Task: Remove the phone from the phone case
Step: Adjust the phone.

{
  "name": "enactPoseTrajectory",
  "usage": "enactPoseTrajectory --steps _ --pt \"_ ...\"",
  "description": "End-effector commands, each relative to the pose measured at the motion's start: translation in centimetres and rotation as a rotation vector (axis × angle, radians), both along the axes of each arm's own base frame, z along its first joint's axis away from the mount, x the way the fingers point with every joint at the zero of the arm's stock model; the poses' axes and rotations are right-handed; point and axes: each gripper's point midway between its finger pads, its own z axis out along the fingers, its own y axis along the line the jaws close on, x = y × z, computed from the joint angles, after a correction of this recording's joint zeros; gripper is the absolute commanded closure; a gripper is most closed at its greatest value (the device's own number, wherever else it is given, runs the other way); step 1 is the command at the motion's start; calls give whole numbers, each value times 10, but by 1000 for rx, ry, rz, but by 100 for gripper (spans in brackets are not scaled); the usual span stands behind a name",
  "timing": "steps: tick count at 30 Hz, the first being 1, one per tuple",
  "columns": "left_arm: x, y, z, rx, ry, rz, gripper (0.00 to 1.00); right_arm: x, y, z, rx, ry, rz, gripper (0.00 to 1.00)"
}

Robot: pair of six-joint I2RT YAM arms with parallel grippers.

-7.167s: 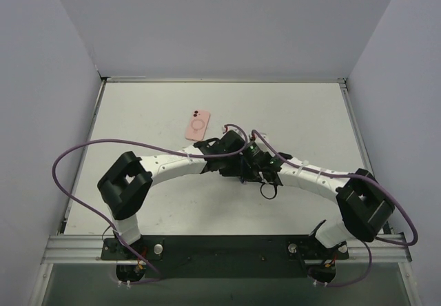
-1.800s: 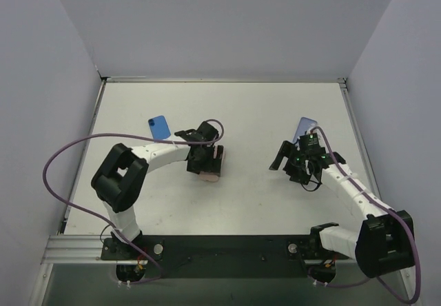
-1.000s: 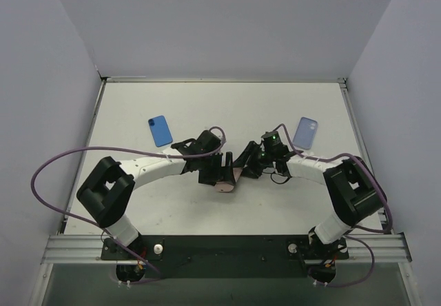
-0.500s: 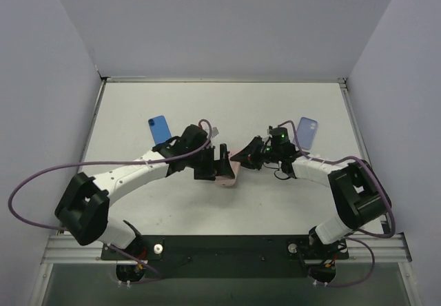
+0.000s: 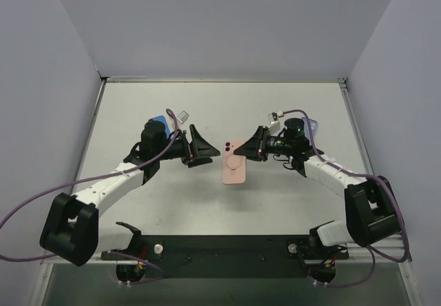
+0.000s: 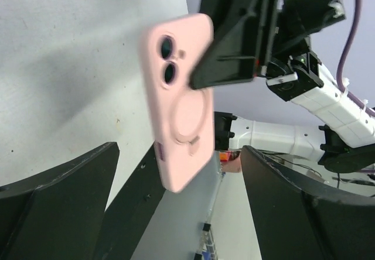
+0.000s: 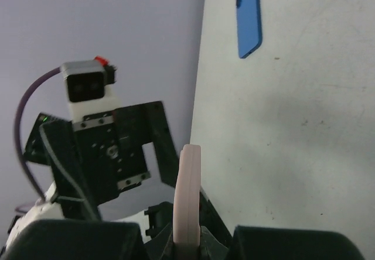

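Observation:
The pink phone case [image 5: 234,165] hangs between the two arms with its camera cut-outs at the top, and whether the phone is inside I cannot tell. My right gripper [image 5: 253,149] is shut on the case's upper right edge. The right wrist view shows the phone case [image 7: 187,195] edge-on, pinched in the right gripper [image 7: 187,245]. My left gripper [image 5: 207,147] stands open to the left of the case, apart from it. In the left wrist view the phone case [image 6: 179,108] shows its back beyond the spread fingers [image 6: 88,178].
A blue phone [image 5: 159,120] lies on the table at the back left, partly behind my left arm, and shows as the blue phone [image 7: 249,17] in the right wrist view. A lavender phone [image 5: 312,122] lies at the back right behind my right arm. Grey walls enclose the table.
My left gripper has let go of the pink case, opened wide and drawn back to the left. My right gripper has shut on the case and now holds it alone.

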Motion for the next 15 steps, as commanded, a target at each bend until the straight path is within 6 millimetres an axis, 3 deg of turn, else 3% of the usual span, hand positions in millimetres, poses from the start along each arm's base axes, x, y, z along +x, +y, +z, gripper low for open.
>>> enactPoseTrajectory --steps 1,8,13,15 --pt "0 -14 19 -191 -34 -94 4 -29 9 60 126 -222 188 100" --pt "3 -21 11 -235 4 -103 10 -56 23 57 99 -238 301 100" --pt "-4 -21 21 -303 -14 -130 31 -57 31 50 128 -175 325 100" --pt "-5 -19 20 -309 -12 -138 34 -52 34 59 171 -208 319 100"
